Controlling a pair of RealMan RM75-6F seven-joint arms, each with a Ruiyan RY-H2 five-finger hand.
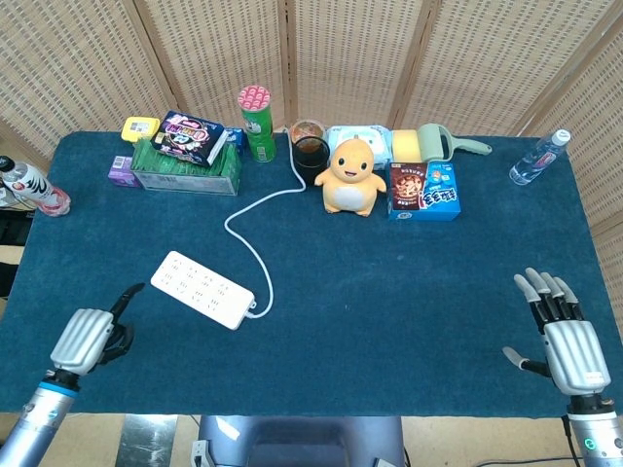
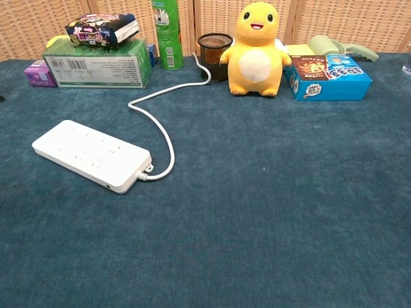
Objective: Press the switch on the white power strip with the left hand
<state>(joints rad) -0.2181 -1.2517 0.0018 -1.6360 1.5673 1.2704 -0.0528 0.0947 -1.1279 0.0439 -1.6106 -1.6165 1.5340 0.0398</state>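
White power strip (image 1: 202, 289) lies diagonally, left of centre. Left hand (image 1: 90, 339) near-left of it, curled with one finger out, holding nothing. Switch should be located before contact is made. Right hand (image 1: 562, 336) idle, fingers spread.

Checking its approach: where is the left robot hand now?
In the head view, the left robot hand is at the table's near-left corner, just left of the power strip, not touching it.

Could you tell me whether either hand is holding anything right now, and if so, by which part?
Nothing is held: the left hand and right hand are both empty.
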